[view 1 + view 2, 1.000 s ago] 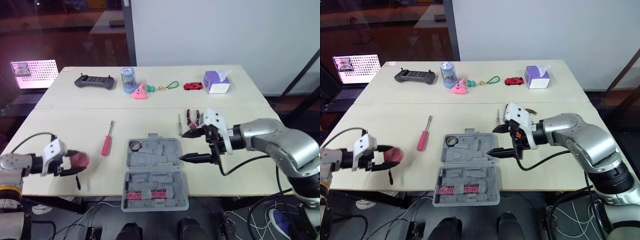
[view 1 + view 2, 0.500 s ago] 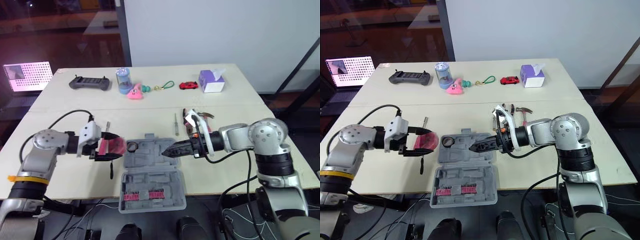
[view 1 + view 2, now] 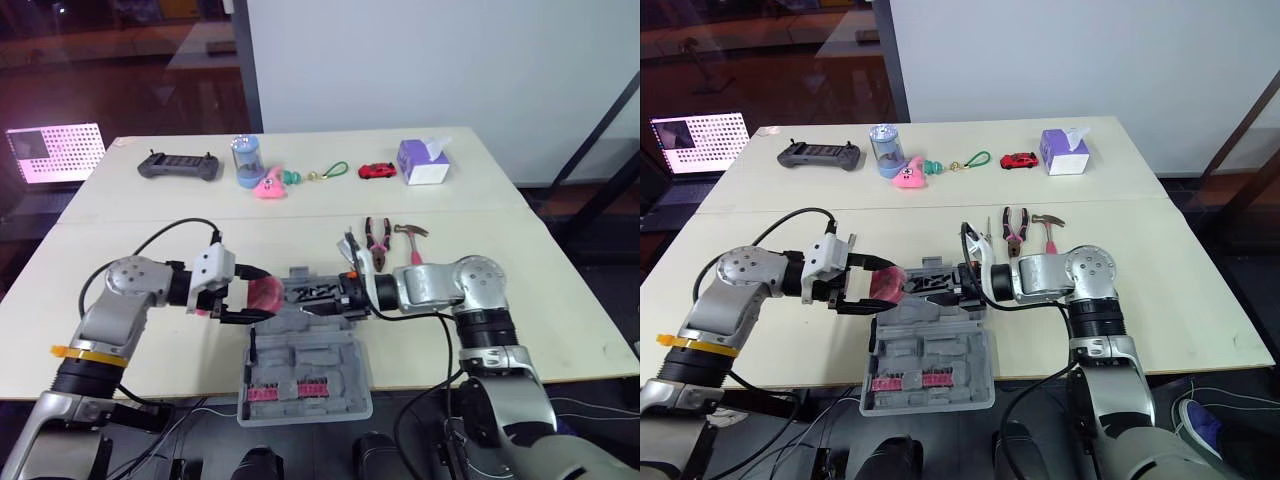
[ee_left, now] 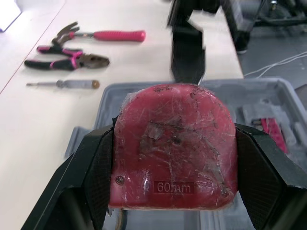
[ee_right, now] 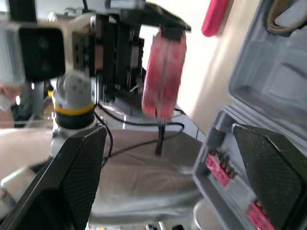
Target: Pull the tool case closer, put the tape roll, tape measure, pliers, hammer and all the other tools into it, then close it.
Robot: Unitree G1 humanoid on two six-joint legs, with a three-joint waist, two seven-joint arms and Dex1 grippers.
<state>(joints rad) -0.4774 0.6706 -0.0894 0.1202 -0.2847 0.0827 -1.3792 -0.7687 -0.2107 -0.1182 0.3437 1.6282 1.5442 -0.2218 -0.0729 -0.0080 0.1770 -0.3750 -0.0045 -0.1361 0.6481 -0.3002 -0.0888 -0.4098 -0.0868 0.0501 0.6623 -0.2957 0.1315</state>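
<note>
My left gripper (image 3: pixel 250 298) is shut on a red tape measure (image 4: pixel 175 153), held at the left edge of the open grey tool case (image 3: pixel 318 350). Across from it, my right gripper (image 3: pixel 322 298) hovers over the case's far half; its fingers (image 5: pixel 72 182) are spread open and hold nothing. Pink-handled pliers (image 3: pixel 378 240), a pink hammer (image 3: pixel 410 245) and a thin screwdriver (image 3: pixel 349 244) lie on the table just beyond the case. In the right wrist view a pink screwdriver handle (image 5: pixel 216 17) lies past the tape measure.
Along the table's far edge stand a black game controller (image 3: pixel 180 166), a blue cup (image 3: pixel 246 160), a pink toy (image 3: pixel 272 185), a green keyring (image 3: pixel 335 172), a red toy car (image 3: pixel 377 171) and a purple tissue box (image 3: pixel 424 162). The case's lid (image 3: pixel 300 388) reaches the table's near edge.
My left gripper has carried the tape measure rightwards from the table's left side to the case's left edge. My right gripper has moved left over the case.
</note>
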